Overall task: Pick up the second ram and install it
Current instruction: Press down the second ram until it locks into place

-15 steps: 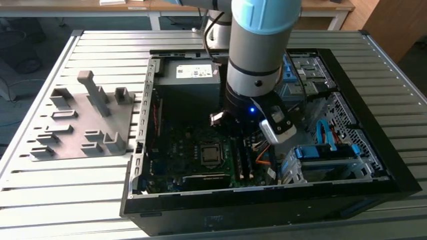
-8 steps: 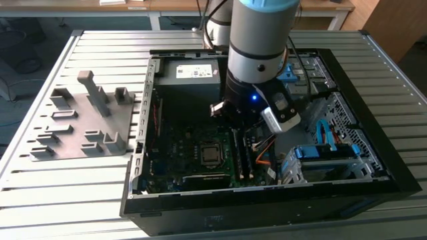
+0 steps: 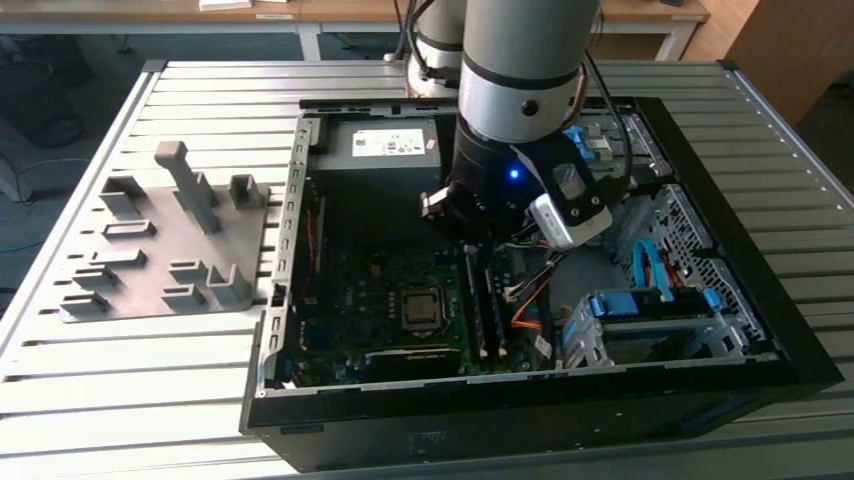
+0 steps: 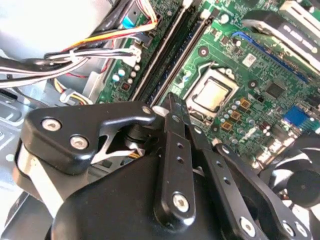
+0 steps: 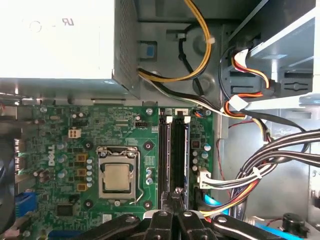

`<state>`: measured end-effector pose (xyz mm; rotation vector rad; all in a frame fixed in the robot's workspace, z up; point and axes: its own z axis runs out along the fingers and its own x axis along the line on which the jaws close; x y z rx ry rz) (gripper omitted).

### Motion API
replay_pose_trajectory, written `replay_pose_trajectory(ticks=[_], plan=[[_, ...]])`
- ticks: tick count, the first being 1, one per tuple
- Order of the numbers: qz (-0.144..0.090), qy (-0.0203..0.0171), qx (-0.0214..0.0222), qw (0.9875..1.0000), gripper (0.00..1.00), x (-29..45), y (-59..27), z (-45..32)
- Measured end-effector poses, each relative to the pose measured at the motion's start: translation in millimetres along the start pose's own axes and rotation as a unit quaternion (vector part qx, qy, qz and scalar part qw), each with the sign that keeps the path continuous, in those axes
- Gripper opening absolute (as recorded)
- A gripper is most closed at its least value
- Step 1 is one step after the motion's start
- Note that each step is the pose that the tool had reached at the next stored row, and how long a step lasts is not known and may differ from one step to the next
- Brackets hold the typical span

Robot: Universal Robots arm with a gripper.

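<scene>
Your tool (image 5: 175,197) hangs inside the case (image 3: 747,370), low over the board (image 5: 60,150). Its fingers (image 4: 175,145) are drawn together to a narrow point. Nothing is pinched between them.

Directly under and just ahead of the tool tip, two long dark strips run side by side in the slots (image 5: 165,150). The ram (image 5: 179,155) looks to be the strip in line with the tip, standing on edge in its slot. Whether it is fully seated you cannot tell.

It reads as a thin, flat, dark stick. No label or chips can be made out from here.

Judge it as light and stiff along its length, but fragile. The board edge will not forgive twisting, and the contact edge should not be touched. The flat faces are smooth, so a pinch across them near the middle of the top edge would likely hold best. Keep any pressure straight down along the slot.

To one side of the tool sits the processor socket (image 5: 117,175). To the other side a bundle of cables (image 5: 260,165) lies near.
</scene>
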<state>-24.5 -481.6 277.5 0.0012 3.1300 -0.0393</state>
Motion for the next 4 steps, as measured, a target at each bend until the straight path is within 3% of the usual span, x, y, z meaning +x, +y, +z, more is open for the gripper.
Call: replay_pose_trajectory(ticks=[4], plan=[[0.000, 0.0000, 0.0001, 1.0000, 0.10, 0.0, 0.0, -0.2]])
